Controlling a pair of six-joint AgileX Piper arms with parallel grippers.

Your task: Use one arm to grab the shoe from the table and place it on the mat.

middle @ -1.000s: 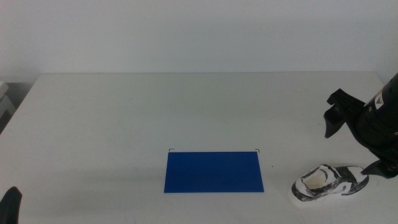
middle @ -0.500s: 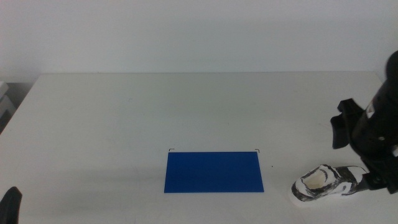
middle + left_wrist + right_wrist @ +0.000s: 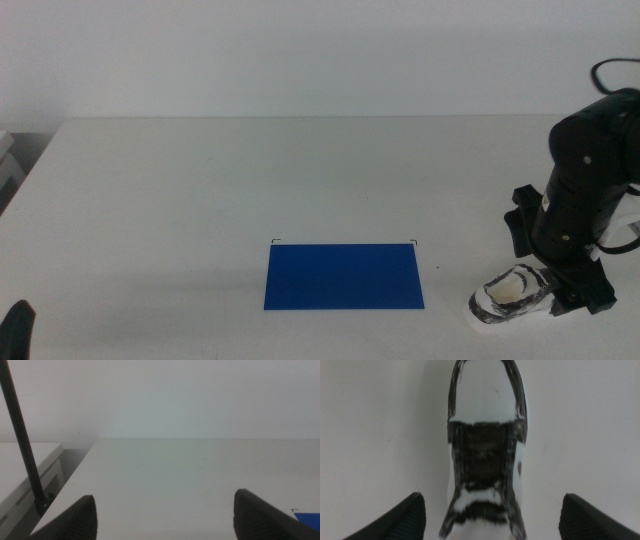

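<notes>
While the table [image 3: 200, 190] spreads wide beneath us, our right arm [image 3: 585, 190] hangs over the shoe [image 3: 505, 297], right gripper [image 3: 490, 510] spread apart astride it. Well left lies the mat [image 3: 343, 276]; our left gripper [image 3: 165, 515] waits, spread.

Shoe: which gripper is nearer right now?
Right. The right gripper hangs directly over the shoe, open jaws either side of it. The left gripper waits at the table's opposite near corner.
</notes>
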